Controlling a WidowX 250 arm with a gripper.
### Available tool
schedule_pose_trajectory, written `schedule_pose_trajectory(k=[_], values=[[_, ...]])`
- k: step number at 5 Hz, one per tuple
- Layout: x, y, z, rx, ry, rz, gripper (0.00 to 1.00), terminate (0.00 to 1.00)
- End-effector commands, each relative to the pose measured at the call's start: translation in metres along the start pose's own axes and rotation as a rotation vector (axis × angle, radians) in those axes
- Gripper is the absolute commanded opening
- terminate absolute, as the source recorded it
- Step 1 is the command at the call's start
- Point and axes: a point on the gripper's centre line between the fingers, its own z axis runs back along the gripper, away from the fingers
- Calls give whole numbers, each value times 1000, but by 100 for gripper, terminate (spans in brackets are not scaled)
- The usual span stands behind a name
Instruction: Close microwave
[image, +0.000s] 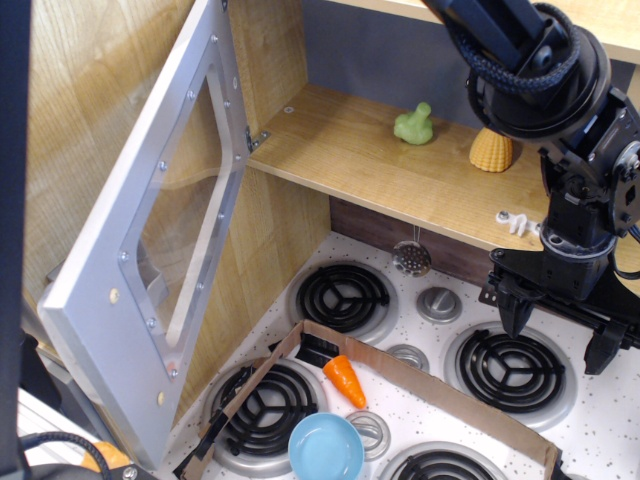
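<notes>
Silver-grey metal with a clear window, the microwave door (160, 240) stands swung wide open at the left edge of the stovetop (420, 400), hinged to the wooden microwave (340, 140) whose shelf runs along the back edge. On that shelf sit a green toy (414, 124) and a yellow toy (491, 150). The claw (560, 335) hangs over the back right burner (510, 370) with its fingers spread wide and nothing between them, well apart from the door. I judge the closing has not begun: the arm must cross to the left, get behind the door's outer face and push it toward the shelf. Near the front edge, a cardboard strip (400, 375) fences in an orange carrot (345, 380); the blue bowl (325, 447) looks empty.
</notes>
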Motion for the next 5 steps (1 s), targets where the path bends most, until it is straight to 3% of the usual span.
schedule_pose_trajectory(k=[1, 3, 5], values=[[0, 0, 0, 0, 0, 0, 100, 0], [-12, 10, 43, 78, -40, 14, 100, 0], [-50, 29, 107, 164, -15, -20, 100, 0]])
